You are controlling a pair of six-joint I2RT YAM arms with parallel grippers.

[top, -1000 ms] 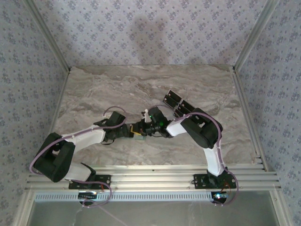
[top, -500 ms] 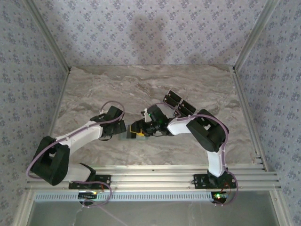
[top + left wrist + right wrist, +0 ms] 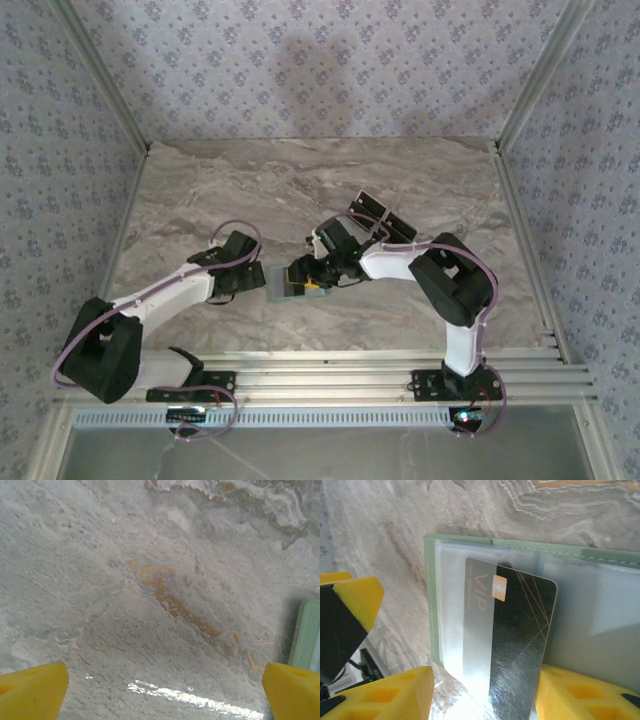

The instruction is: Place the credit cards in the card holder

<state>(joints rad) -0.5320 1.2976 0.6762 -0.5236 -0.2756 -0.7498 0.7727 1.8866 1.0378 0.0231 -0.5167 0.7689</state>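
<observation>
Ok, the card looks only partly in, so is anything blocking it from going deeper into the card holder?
Nothing visible does. The credit card lies on the open card holder, one side seemingly under its clear sleeve; the sleeve ahead looks bare.

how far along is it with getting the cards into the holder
Done: the card holder lies open, and one black VIP card looks partway into its clear sleeve. In hand: the right gripper stands open around that card's near end; the left gripper hangs open beside the holder. Left: seat that card fully, then load the other black cards lying farther back on the table.
</observation>
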